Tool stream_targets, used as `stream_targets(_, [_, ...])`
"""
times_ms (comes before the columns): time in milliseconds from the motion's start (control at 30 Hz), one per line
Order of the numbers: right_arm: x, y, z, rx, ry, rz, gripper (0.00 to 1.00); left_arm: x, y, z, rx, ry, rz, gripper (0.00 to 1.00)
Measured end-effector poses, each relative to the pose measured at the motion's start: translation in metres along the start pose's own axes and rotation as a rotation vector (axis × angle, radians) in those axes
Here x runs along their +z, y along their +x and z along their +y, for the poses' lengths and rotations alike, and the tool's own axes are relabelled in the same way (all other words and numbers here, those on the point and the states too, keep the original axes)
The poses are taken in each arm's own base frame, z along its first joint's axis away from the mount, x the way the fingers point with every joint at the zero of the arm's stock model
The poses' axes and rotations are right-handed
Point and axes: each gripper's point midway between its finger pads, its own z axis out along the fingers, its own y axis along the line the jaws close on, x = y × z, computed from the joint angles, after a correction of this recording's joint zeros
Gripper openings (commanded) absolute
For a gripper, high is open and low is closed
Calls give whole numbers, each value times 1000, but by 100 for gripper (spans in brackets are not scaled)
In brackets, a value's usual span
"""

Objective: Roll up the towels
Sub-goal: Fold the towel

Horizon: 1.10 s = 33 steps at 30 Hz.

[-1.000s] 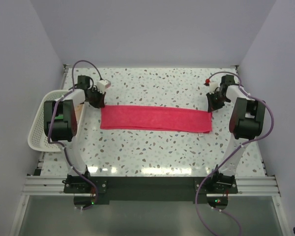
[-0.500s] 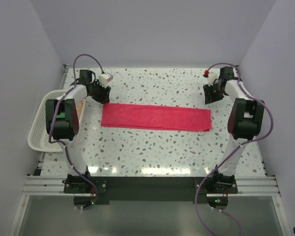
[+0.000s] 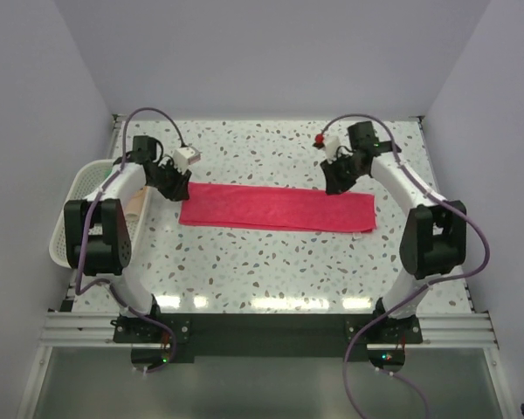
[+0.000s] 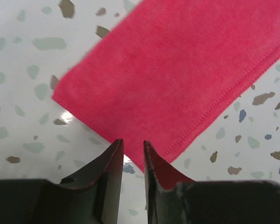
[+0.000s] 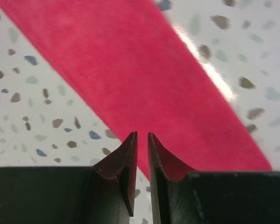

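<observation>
A pink-red towel lies flat on the speckled table as a long folded strip running left to right. My left gripper hovers just off its left end. In the left wrist view the towel's corner sits right ahead of the gripper, whose jaws stand a narrow gap apart with nothing between them. My right gripper is over the strip's far edge, right of the middle. In the right wrist view it is slightly open and empty above the towel.
A white mesh basket stands at the table's left edge, beside the left arm. A pale peach patch shows inside it. Grey walls close in the table at the back and on both sides.
The right gripper has swung left from the towel's right end to its far edge. The left gripper shifted slightly at the left end. Both jaws, shut a second ago, now stand slightly apart.
</observation>
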Motion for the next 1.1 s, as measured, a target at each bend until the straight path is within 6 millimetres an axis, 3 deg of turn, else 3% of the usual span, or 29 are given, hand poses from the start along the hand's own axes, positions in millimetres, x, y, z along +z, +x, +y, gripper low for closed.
stream_targets(100, [24,-2,55,-86,-104,36,18,8,24,-16,-37,47,45,34])
stream_targets(167, [36,1,81,-119,-149,65,18,11,37,-25,-61,73,68,35])
stream_targets(333, [62,1,122,-180,-205,98,21,15,50,-34,-87,100,89,29])
stream_targets(433, [77,-2,140,-220,-215,102,22,15,50,-35,-87,101,88,31])
stream_targets(633, [104,1,154,-250,-174,127,26,15,53,-32,-114,77,101,46])
stream_targets(1100, [132,6,150,-280,-79,156,28,17,67,-34,-244,40,138,53])
